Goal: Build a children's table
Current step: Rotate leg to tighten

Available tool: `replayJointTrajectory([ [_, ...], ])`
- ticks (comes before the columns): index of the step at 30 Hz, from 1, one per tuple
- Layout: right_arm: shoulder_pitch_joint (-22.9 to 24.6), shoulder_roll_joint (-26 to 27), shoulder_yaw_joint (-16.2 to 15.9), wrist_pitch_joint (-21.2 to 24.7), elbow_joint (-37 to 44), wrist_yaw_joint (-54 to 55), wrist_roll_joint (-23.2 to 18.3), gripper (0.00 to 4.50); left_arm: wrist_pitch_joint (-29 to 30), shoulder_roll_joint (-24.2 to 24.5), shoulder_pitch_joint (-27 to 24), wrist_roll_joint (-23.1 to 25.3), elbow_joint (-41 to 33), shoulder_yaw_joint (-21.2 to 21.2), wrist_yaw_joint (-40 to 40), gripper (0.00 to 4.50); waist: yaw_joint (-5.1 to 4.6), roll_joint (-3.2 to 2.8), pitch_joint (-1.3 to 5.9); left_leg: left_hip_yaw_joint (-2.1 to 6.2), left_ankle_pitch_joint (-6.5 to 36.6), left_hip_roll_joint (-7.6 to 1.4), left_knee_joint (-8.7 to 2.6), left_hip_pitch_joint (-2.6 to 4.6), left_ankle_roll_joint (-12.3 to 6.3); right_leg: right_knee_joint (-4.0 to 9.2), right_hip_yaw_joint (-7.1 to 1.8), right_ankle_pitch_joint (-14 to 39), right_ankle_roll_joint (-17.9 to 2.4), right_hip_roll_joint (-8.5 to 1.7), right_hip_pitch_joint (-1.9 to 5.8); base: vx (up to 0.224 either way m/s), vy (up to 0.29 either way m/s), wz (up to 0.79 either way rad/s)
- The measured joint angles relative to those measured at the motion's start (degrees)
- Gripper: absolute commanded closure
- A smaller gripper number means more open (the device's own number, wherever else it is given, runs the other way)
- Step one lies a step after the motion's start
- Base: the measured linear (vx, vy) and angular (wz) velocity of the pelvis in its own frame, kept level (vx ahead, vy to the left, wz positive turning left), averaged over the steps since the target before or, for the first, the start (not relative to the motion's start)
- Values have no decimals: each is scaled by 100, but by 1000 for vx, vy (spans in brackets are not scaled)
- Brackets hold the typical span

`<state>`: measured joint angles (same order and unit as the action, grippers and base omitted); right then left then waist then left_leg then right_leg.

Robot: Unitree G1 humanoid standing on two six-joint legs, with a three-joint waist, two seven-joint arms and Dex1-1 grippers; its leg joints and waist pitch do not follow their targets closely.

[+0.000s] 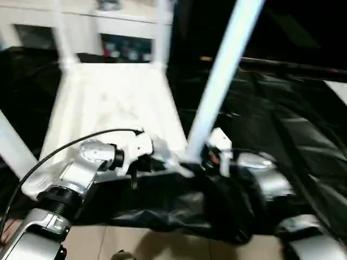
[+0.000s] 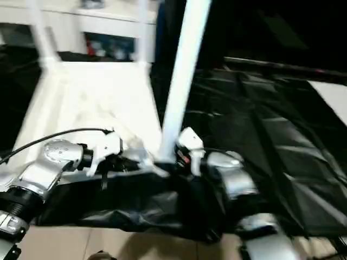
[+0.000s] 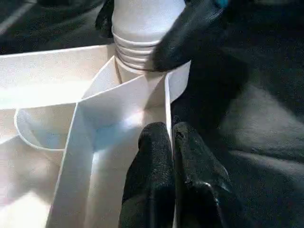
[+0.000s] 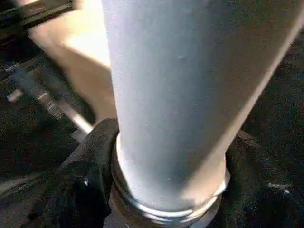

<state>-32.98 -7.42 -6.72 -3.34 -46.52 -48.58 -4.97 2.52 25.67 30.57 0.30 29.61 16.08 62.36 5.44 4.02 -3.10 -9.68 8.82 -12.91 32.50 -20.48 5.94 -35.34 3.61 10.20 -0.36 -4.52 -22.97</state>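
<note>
- Left wrist view: the left gripper (image 3: 171, 135) has its fingers (image 3: 152, 175) pressed together, pinching the thin rim wall of the upside-down table top (image 3: 52, 85) near its corner socket.
- The right gripper (image 4: 166, 190) has its fingers (image 4: 90, 166) clasped around the base of a white leg (image 1: 219, 81) at that socket.
- The top lies on black sheeting (image 1: 282, 114), with other legs (image 1: 162, 32) standing upright at its far corners.

white table top (image 1: 114, 103) upside down, legs (image 1: 222, 76) standing in sockets.
</note>
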Motion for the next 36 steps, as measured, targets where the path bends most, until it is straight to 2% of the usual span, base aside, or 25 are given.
replayJointTrajectory([
  [1, -82, 99, 17, 10, -122, 272, 9, 176, 41, -26, 1, 23, 1, -20, -142, 450, -43, 1, 1, 2, 0, 0, 0, 0, 0, 2, 1, 0, 0, 0, -3, 0, 0, 0],
  [3, -152, 245, 51, 6, -256, 603, 12, 176, 142, -125, 8, 74, -12, -58, -318, 450, -65, 5, 4, 1, 0, 0, -1, 3, 0, 3, 0, 0, 0, 0, -4, 0, 0, 0],
  [7, -571, 751, 298, 49, -837, 2003, 66, 176, 665, -400, 30, 289, -174, -163, -1048, 450, -182, 24, 10, 5, 0, 0, -1, 4, 1, 5, 2, -1, -1, 0, -15, 0, 0, 0],
  [9, -695, 886, 382, 43, -1007, 2352, 100, 176, 871, -553, -1, 371, -320, -165, -1285, 450, -194, 29, 13, 2, 0, 0, 0, 3, 1, 8, -2, 0, -1, -2, -15, 0, 0, 0],
  [12, -743, 892, 439, -25, -1090, 2313, 96, 176, 909, -594, -92, 387, -493, -172, -1390, 450, -195, 46, 24, 0, 0, 0, -3, -3, 1, 11, -1, -1, -1, -1, -16, 0, 0, 0],
  [14, -731, 849, 454, -142, -1107, 2156, 91, 176, 833, -594, -144, 375, -538, -177, -1368, 450, -188, 55, 30, -2, 0, 0, -4, -4, 1, 12, 0, -1, -3, 0, -16, 0, 0, 0],
  [16, -728, 788, 454, -241, -1144, 1933, 87, 120, 755, -564, -182, 369, -571, -178, -1287, 450, -187, 55, 30, -3, 0, 0, -5, -9, 1, 13, 0, 0, -2, 0, -20, 0, 0, 0],
  [20, -728, 656, 447, -262, -1217, 1376, 32, 88, 656, -475, -215, 317, -614, -177, -1074, 450, -151, 55, 30, -5, 0, -1, -13, -12, 1, 14, 1, 3, -1, 0, -23, 0, 0, 0],
  [24, -698, 351, 227, -284, -1148, 543, 65, 52, 509, -337, -266, 224, -624, -170, -784, 450, -93, 55, 29, -6, 0, -1, -13, -12, 1, 14, 0, 2, -2, -1, -23, 0, 0, 0],
  [28, -468, -44, 52, -365, -804, -422, 76, 52, 389, -181, -326, 53, -651, -173, -303, 450, -20, 56, 28, -6, 0, -2, -14, -12, 1, 15, 0, 2, -1, -2, -22, 0, 0, 0],
  [31, -310, -327, -60, -351, -524, -1242, 20, 52, 366, -60, -365, -101, -695, -175, 126, 450, 7, 56, 27, -8, 0, -3, -13, -19, 0, 18, 0, 3, 0, -4, -23, 0, 0, 0],
  [36, -234, -532, -177, -277, -301, -1913, -46, 52, 319, 36, -373, -185, -692, -153, 513, 450, 20, 62, 23, -10, 0, -4, -12, -23, 0, 15, 0, 2, -2, -5, -23, 0, 0, 0],
])
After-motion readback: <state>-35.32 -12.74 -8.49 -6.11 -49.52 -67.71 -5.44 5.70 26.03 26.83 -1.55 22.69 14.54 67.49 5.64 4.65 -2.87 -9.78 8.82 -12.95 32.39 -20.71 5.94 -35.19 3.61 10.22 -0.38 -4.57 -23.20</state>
